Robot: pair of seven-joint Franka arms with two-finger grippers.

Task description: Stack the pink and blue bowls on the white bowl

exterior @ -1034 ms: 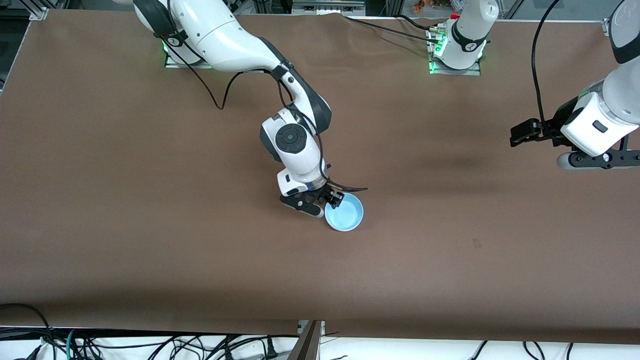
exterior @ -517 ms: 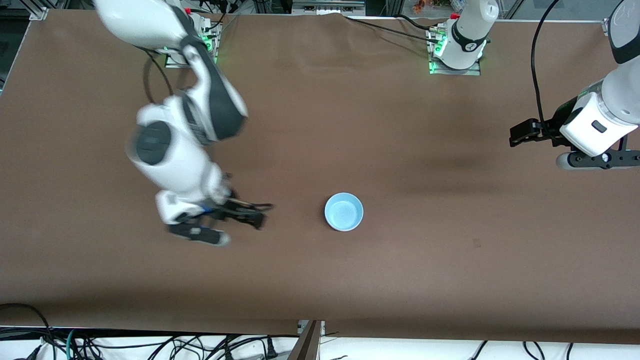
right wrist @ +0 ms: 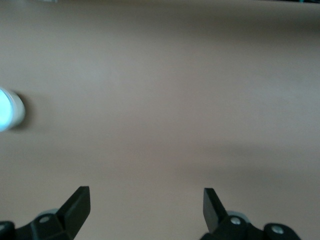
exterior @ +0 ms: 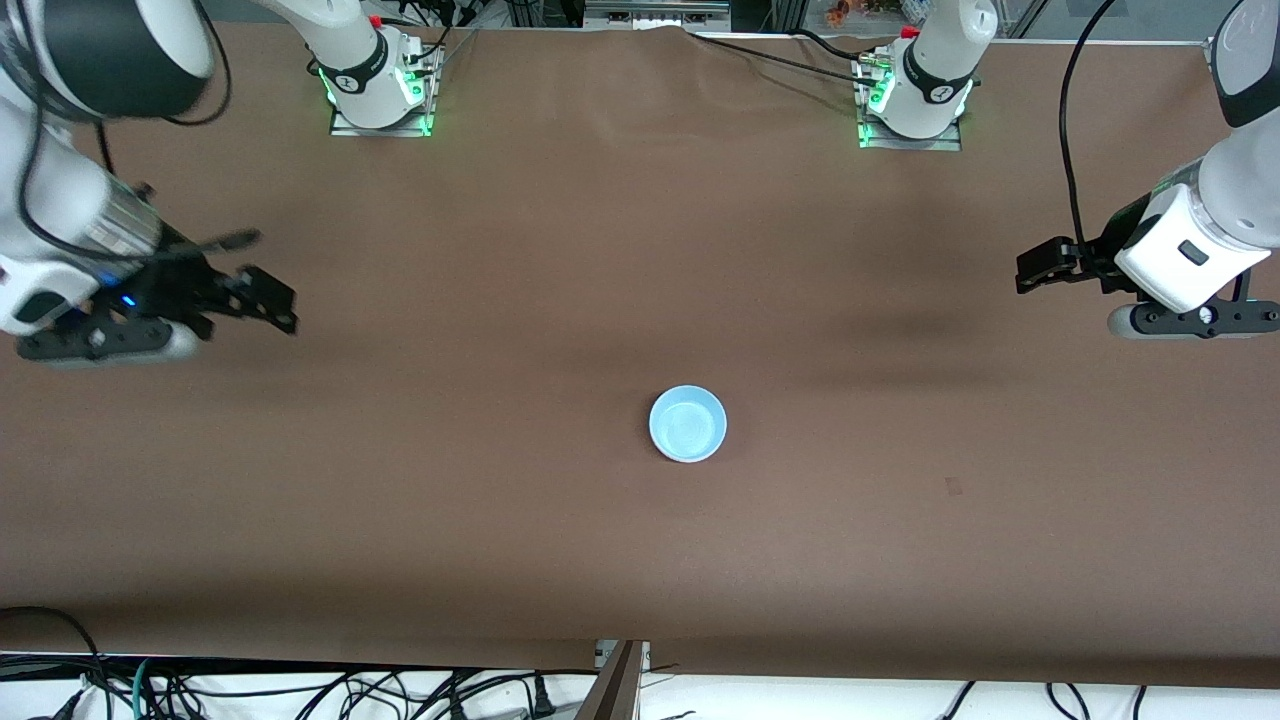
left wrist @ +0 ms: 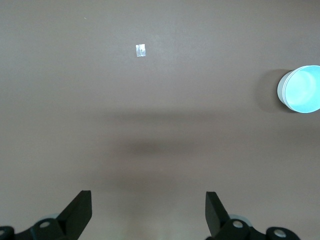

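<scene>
The light blue bowl (exterior: 688, 424) sits upright near the middle of the brown table. It also shows in the left wrist view (left wrist: 302, 90), where a pale whitish wall shows below its blue inside, and at the edge of the right wrist view (right wrist: 6, 110). No separate pink bowl or white bowl shows; I cannot tell what lies under the blue one. My right gripper (exterior: 268, 303) is open and empty over the right arm's end of the table, well away from the bowl; its own view (right wrist: 145, 192) shows bare table between the fingers. My left gripper (exterior: 1040, 270) is open and empty, waiting over the left arm's end (left wrist: 148, 197).
The table (exterior: 500, 520) is covered in brown paper. A small pale tape mark (left wrist: 141, 50) lies on it toward the left arm's end. The arm bases (exterior: 375, 85) stand along the table's back edge. Cables hang below the front edge (exterior: 300, 690).
My right gripper left the blue bowl's rim and swung away empty to the right arm's end of the table. The bowl stayed in place. The left arm barely moved.
</scene>
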